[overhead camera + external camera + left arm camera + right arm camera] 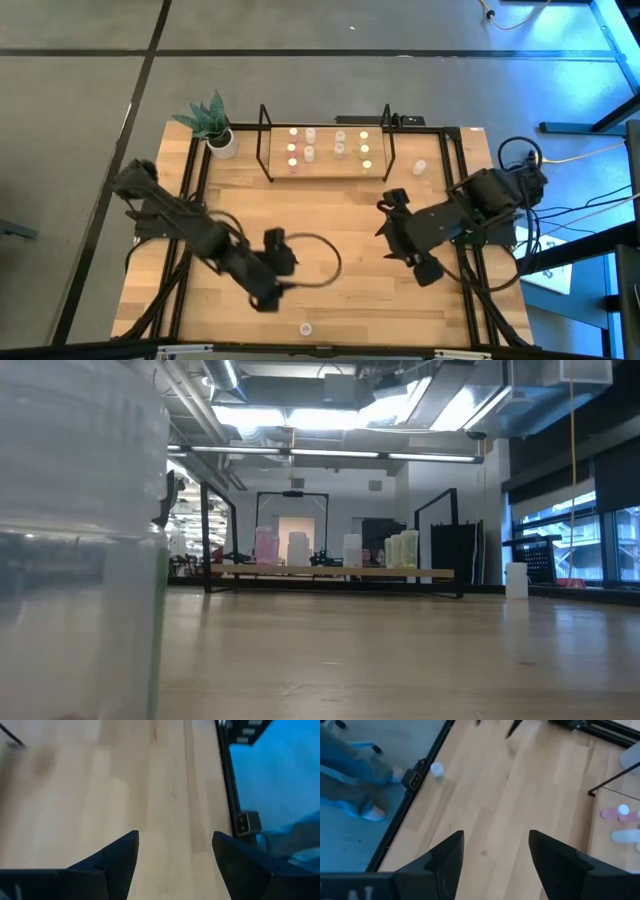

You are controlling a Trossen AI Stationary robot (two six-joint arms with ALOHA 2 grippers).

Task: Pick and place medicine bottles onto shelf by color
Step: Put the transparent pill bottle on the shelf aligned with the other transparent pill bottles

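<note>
Most medicine bottles [330, 147] stand in rows on the shelf [325, 172] at the bench's [330, 220] far edge. One bottle [420, 167] sits just beside the shelf, another [306, 327] well away by the near edge. In front of the shelf, the left claw [282, 250] and right claw [389, 204] both hover open, holding nothing.

bottles [327, 146] on shelf [377, 170], plant [209, 122] left, 1 bottle [420, 167] right
</note>
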